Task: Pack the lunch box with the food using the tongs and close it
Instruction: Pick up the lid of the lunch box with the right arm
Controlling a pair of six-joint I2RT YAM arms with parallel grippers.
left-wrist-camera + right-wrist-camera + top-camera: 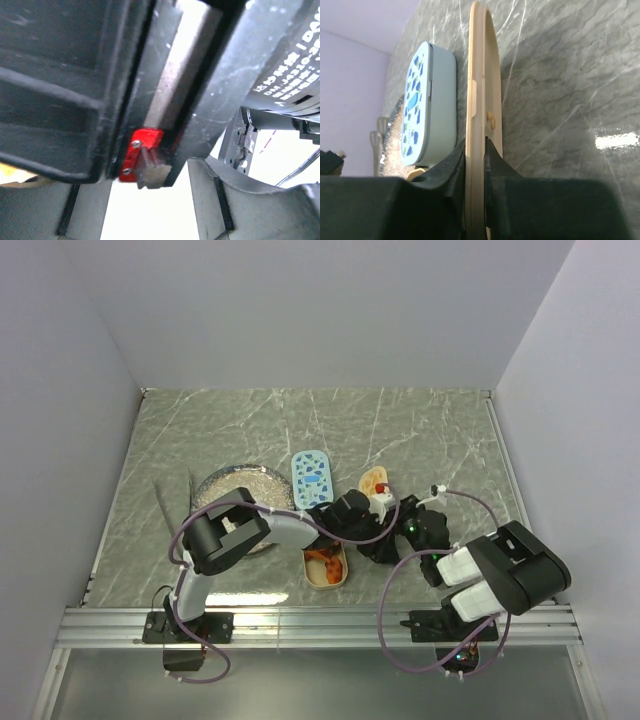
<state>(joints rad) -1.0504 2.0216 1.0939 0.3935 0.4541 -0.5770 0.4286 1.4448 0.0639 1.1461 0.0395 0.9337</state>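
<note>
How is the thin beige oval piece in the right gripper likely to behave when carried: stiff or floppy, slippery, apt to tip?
Probably stiff: the beige oval piece extends straight from the right gripper without sagging. Possibly slippery: it looks smooth and is pinched at one edge. Likely light, being so thin; set down edge-on, it would probably tip flat.

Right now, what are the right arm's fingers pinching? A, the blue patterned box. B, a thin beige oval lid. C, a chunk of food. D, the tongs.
B: in the right wrist view the right fingers press on both faces of the beige lid, which is held on edge, while the blue patterned box lies beyond it, ungripped.
</note>
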